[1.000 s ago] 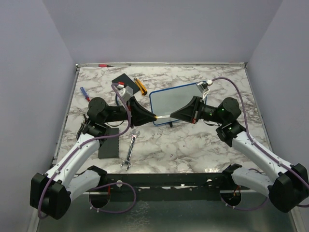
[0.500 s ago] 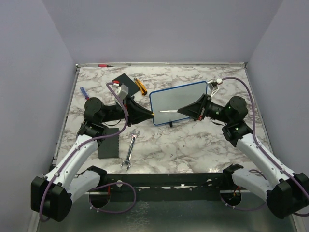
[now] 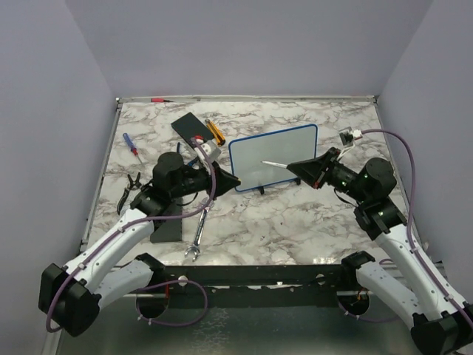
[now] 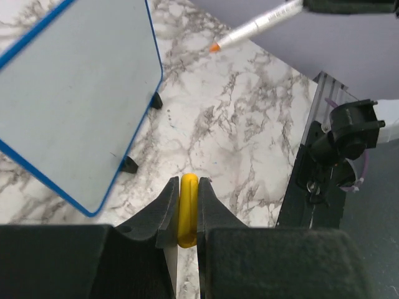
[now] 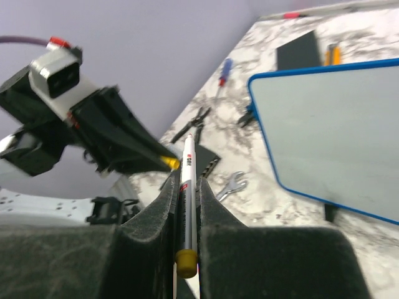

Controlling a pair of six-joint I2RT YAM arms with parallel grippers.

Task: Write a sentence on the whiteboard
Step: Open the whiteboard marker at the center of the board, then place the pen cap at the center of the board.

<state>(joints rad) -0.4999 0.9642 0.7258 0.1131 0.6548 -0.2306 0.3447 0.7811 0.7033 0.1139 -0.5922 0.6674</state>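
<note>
Top external: the whiteboard [image 3: 273, 155] stands on the counter [image 3: 295, 222], long axis running left-right, between the left pincer [image 3: 235, 180] and the right pincer [image 3: 294, 166], whose marker [image 3: 275, 163] points left across the board's face. Left wrist: the left pincer [image 4: 187, 184] is clamped on a yellow cap [image 4: 187, 218], below and right of the whiteboard [image 4: 68, 99]. Right wrist: the right pincer [image 5: 187, 184] grips the marker [image 5: 187, 156], left of the whiteboard [image 5: 336, 124].

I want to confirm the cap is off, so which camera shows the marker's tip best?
Left wrist: the marker shows its bare orange tip sharply against the marble. Right wrist looks along the barrel clamped in the right claw, with the tip far and small. Top external shows only a thin white sliver against the whiteboard.
</note>
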